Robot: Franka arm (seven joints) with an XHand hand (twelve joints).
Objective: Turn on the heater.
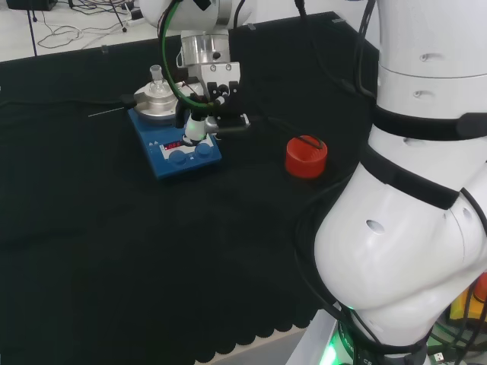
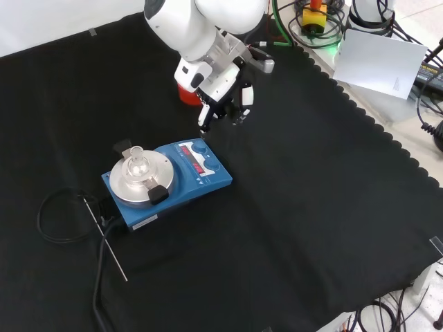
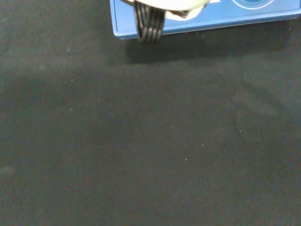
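Blue heater [image 2: 181, 178] | fingers [image 2: 205, 115] extended above knob, holding nothing

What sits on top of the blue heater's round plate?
A small clear glass flask stands on the silver plate of the heater. Whether it holds anything cannot be told; the plate under its base is covered.

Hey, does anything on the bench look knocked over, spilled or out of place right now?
Nothing stands out. The blue heater sits flat on the black cloth, a small glass flask stands upright on its round plate, and the red stand sits apart. The hand hovers by the heater's knobs. No spill is visible.
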